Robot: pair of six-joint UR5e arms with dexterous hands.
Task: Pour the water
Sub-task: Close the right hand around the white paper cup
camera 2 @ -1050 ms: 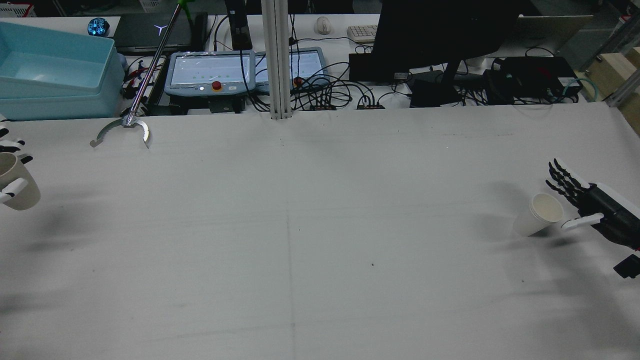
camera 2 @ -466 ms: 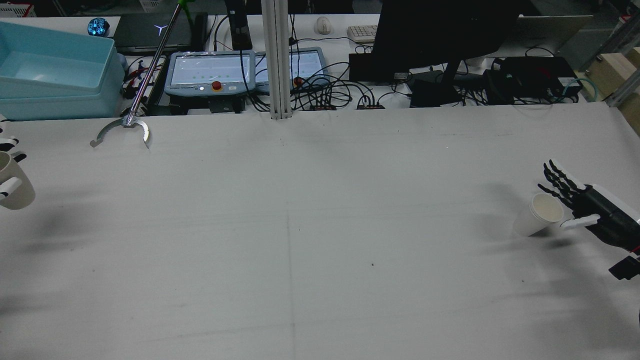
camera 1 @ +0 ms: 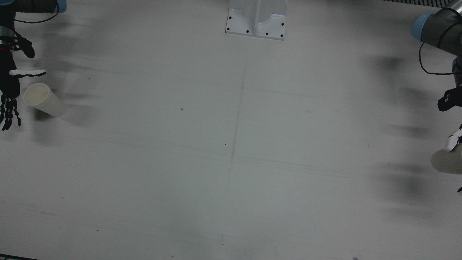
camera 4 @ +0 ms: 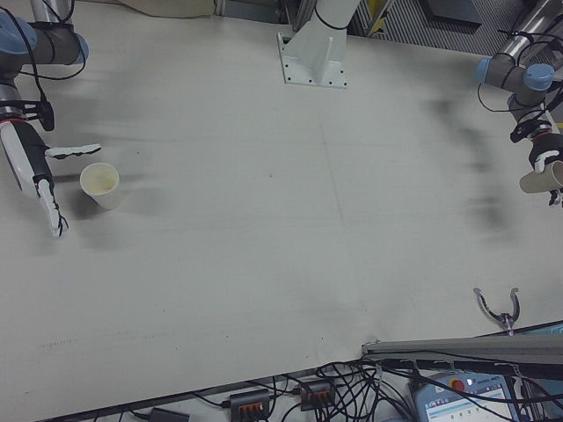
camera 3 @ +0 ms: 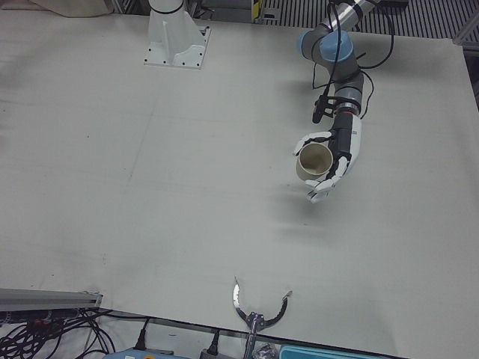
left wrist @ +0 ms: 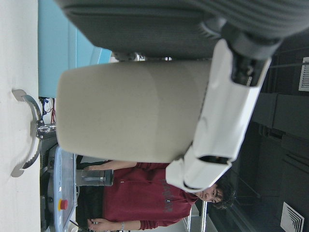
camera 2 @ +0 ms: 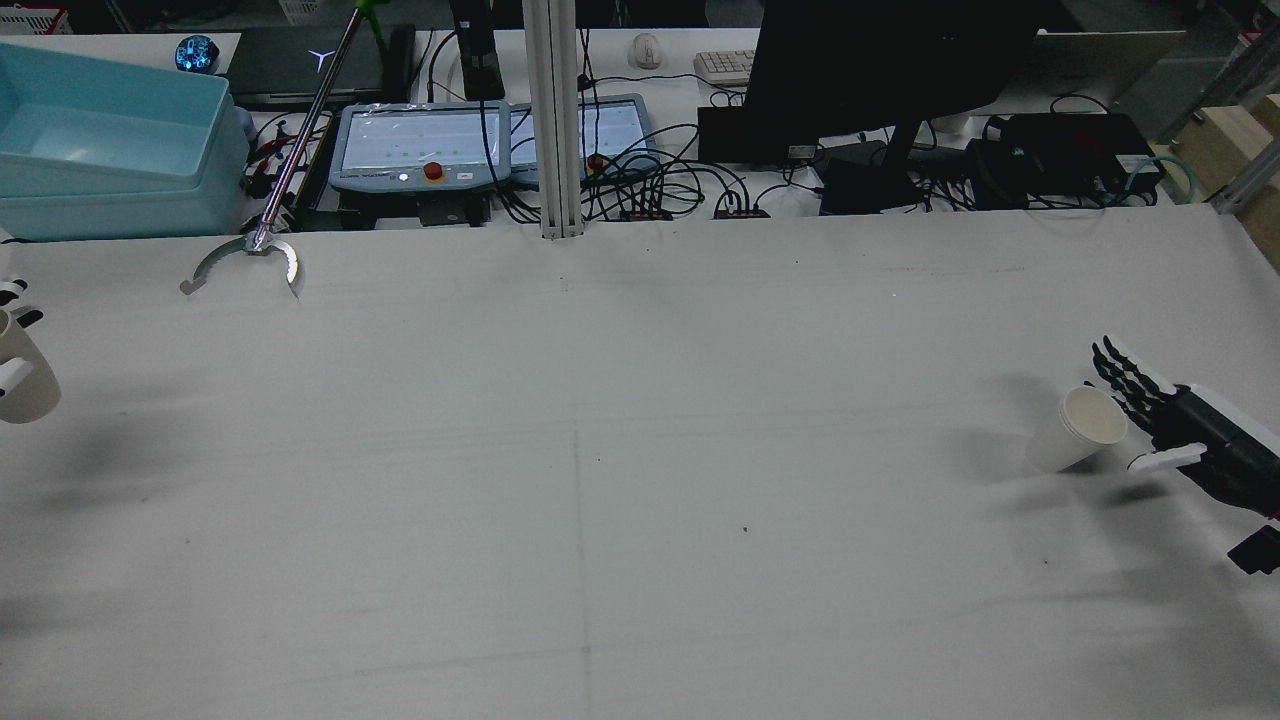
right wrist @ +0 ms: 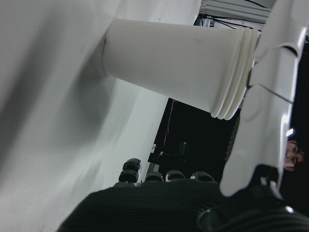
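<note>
Your left robot hand (camera 3: pixel 334 158) grasps a beige cup (camera 3: pixel 315 161) above the bench (camera 2: pixel 640 450). Your right robot hand (camera 2: pixel 1170 425), fingers spread, flanks the white cup (camera 2: pixel 1078 429) standing on the bench.

left hand (camera 3: pixel 334 155): raised above the table (camera 3: pixel 150 187), fingers curled round a beige cup (camera 3: pixel 314 161), near table's left edge | right hand (camera 2: pixel 1180 425): low over table at right edge, fingers spread, holding nothing
</note>
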